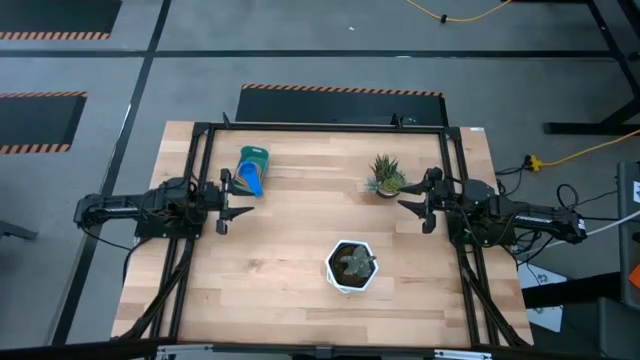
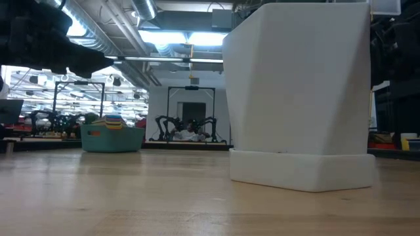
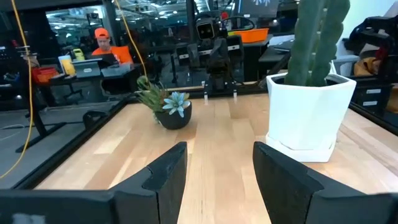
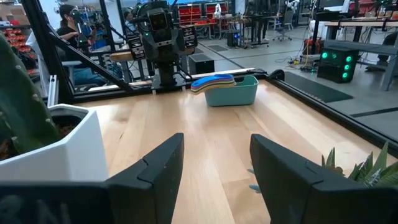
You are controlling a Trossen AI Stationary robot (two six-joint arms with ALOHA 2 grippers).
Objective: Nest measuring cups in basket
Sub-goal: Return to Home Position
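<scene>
The teal basket stands on the table at the far left, also seen in the low view and the right wrist view. The measuring cups sit stacked inside it, and their flat handles stick out over its rim, a blue one on top. My left gripper hovers open just near of the basket, pointing level toward the table's right. My right gripper hovers open at the right side, pointing level toward the left. Nothing is between either pair of fingers.
A white hexagonal pot with a cactus stands near the table's front middle and fills much of the low view. A small succulent in a dark pot sits beside my right gripper. People sit at desks beyond the table.
</scene>
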